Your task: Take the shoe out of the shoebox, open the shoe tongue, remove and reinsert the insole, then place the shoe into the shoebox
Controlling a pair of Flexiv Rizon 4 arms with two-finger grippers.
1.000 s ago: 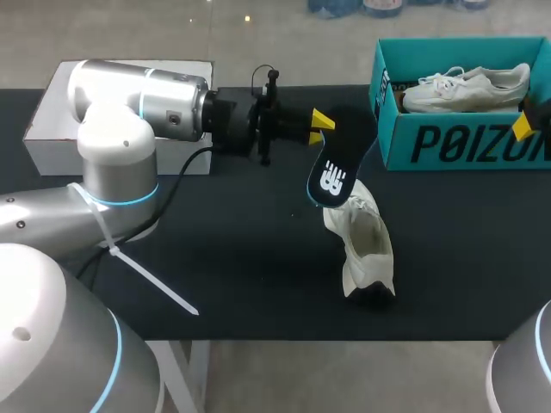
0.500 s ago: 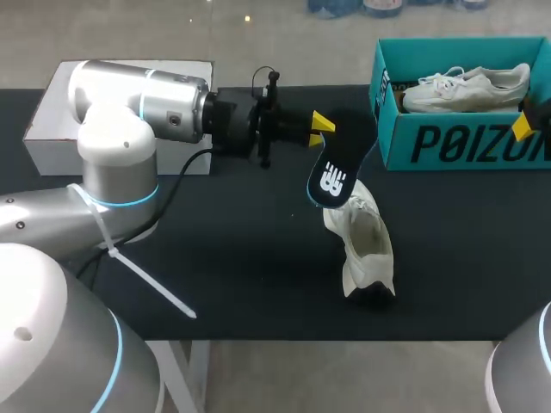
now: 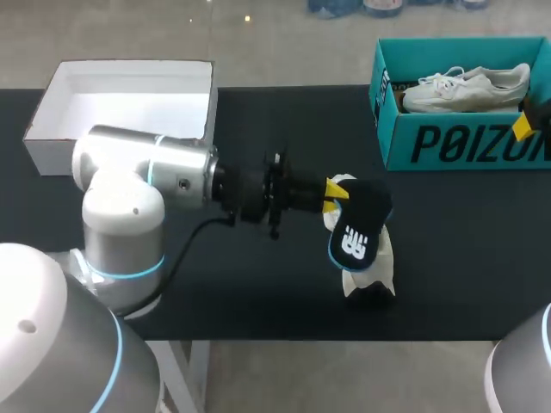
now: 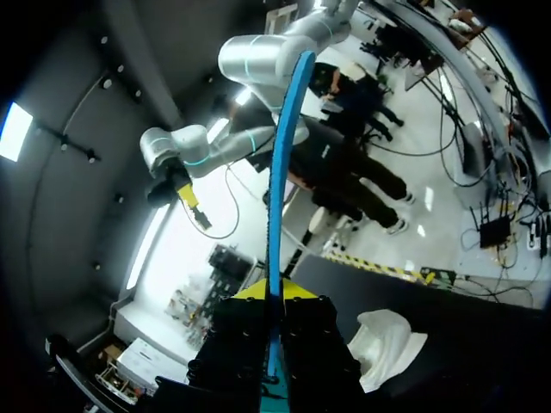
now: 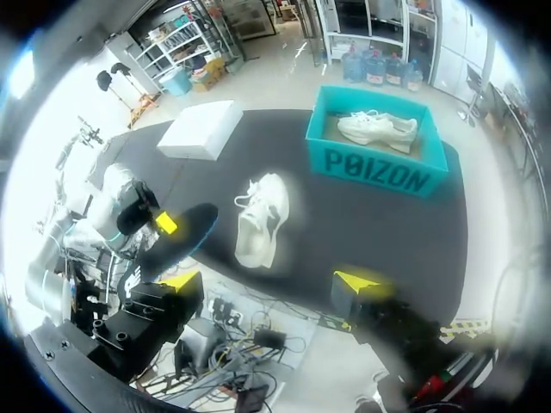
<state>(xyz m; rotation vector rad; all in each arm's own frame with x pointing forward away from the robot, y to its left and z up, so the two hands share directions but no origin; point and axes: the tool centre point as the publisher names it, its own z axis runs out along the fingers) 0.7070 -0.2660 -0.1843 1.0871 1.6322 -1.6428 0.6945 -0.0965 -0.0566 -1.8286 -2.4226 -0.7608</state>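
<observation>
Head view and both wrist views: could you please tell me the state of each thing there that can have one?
shoe: on the table, outside the shoebox.
insole: out of the shoe.
left gripper: shut on the insole.
right gripper: open, holding nothing.
shoebox: open, another shoe inside.
white box: open.

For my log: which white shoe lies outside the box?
The shoe on the black table, near the left gripper; the other shoe sits inside the teal shoebox.

left arm [image 3: 155,168] and held insole [image 3: 355,232] cover the shoe [image 3: 366,277], open tabletop [image 3: 284,120] between lid [image 3: 129,90] and shoebox [image 3: 465,142]
</observation>
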